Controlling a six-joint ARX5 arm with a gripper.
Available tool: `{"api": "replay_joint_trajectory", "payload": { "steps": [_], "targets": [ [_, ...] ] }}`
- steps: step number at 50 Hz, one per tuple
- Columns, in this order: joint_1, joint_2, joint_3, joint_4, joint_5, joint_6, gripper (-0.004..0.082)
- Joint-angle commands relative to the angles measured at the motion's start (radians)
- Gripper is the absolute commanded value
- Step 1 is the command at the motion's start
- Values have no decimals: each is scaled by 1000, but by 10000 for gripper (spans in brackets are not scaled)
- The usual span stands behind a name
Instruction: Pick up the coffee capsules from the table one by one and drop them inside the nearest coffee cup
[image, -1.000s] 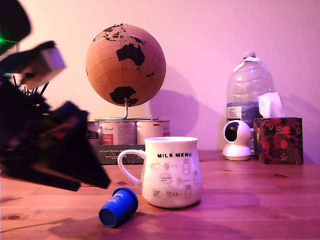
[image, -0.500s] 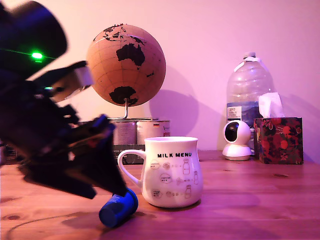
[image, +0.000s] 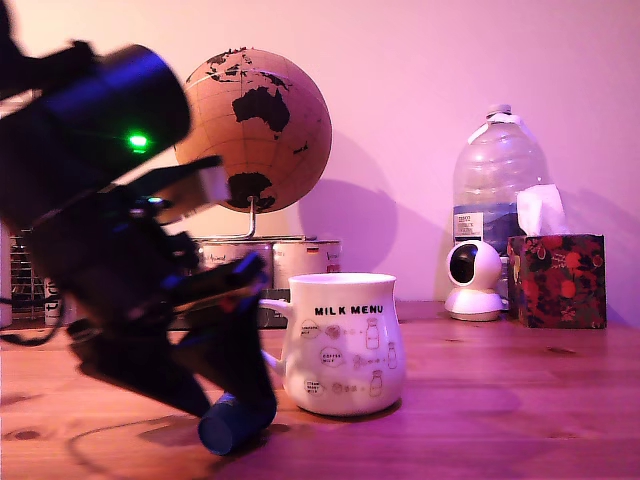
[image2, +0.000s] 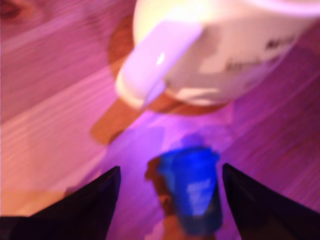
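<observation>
Capsule (image2: 192, 187) now sits between lowered gripper's (image2: 170, 200) spread jaws.

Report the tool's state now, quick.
Tool: open, holding nothing; its two fingers stand on either side of the blue capsule, which lies on the table beside the mug.

Black arm (image: 110, 250) with green indicator light, dark tapered end effector (image2: 170, 200).

Blue capsule (image2: 192, 192) on its side on wood table (image: 500, 400), beside white mug (image: 345, 345)
</observation>
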Motion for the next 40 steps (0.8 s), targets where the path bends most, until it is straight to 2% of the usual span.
{"api": "replay_joint_trajectory", "payload": {
  "steps": [1,8,16,23,27,34,40],
  "targets": [
    [-4,16,3,-11,5,-7,588],
    [-4,16,5,-43,4,-7,579],
    [-4,16,5,-79,-2,-18,511],
    [-4,16,5,-103,1,-18,293],
    [-4,16,5,-108,9,-18,224],
    [-4,9,5,-108,26,-5,210],
    [-4,-27,5,-134,63,-5,210]
  ]
}}
